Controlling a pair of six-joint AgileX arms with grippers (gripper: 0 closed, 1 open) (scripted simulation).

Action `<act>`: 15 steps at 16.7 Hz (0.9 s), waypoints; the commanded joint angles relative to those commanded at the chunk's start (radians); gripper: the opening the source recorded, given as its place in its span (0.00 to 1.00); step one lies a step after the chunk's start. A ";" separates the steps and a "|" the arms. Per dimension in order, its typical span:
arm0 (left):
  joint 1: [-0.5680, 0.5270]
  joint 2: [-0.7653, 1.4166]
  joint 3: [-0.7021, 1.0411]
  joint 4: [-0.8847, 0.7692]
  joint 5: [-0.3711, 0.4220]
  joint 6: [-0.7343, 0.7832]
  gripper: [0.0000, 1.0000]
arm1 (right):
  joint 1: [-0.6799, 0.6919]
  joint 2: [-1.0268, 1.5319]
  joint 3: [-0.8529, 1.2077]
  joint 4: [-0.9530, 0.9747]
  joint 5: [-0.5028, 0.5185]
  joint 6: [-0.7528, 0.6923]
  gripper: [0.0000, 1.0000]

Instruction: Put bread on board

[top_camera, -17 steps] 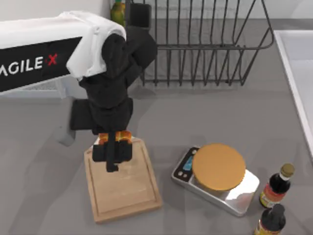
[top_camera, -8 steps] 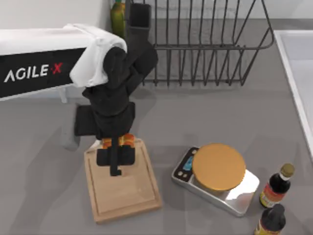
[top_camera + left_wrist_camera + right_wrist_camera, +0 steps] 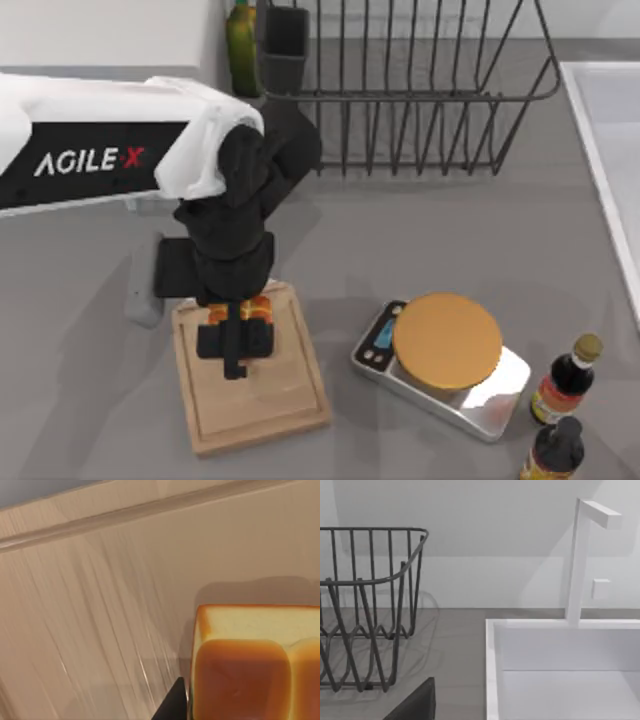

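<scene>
1. Pale wood fills the lower left of the table: the board [image 3: 255,395] lies there, its bare end toward the near edge and its far end under the left arm.
2. The left gripper [image 3: 234,338] hangs over the board's far half, pointing down, with the bread [image 3: 248,309] between its fingers. In the top view the orange rolls peek out on either side of the black fingers.
3. In the left wrist view the bread [image 3: 250,667] sits close against a dark fingertip [image 3: 172,707] with board [image 3: 100,605] grain beneath it, and a soft shadow falls on the wood beside the loaf. The pincer looks closed narrow on the bread; I judge it gripped and not yet released.
4. Whether the loaf's underside touches the wood cannot be told; it appears at or just above the surface.
5. Progress, as I read it: the carry is done, since the bread is already over the board and well inside its groove. What is left is setting it down if it is not down, opening the fingers, and lifting clear without dragging the loaf along.
6. Further right stands a silver scale [image 3: 450,375] with a round orange top, apart from the board, then two dark bottles [image 3: 565,385] near the right edge. A wire rack [image 3: 420,90] stands at the back.
7. The right arm is parked; its wrist view looks at a white sink [image 3: 560,670] and the rack's end [image 3: 370,605].
</scene>
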 joint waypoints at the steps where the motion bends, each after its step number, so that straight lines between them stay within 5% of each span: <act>1: 0.000 0.000 0.000 0.000 0.000 0.000 0.00 | 0.000 0.000 0.000 0.000 0.000 0.000 1.00; 2: 0.000 0.000 0.000 0.000 0.000 0.000 0.00 | 0.000 0.000 0.000 0.000 0.000 0.000 1.00; 15: 0.000 0.000 0.000 0.000 0.000 0.000 0.98 | 0.000 0.000 0.000 0.000 0.000 0.000 1.00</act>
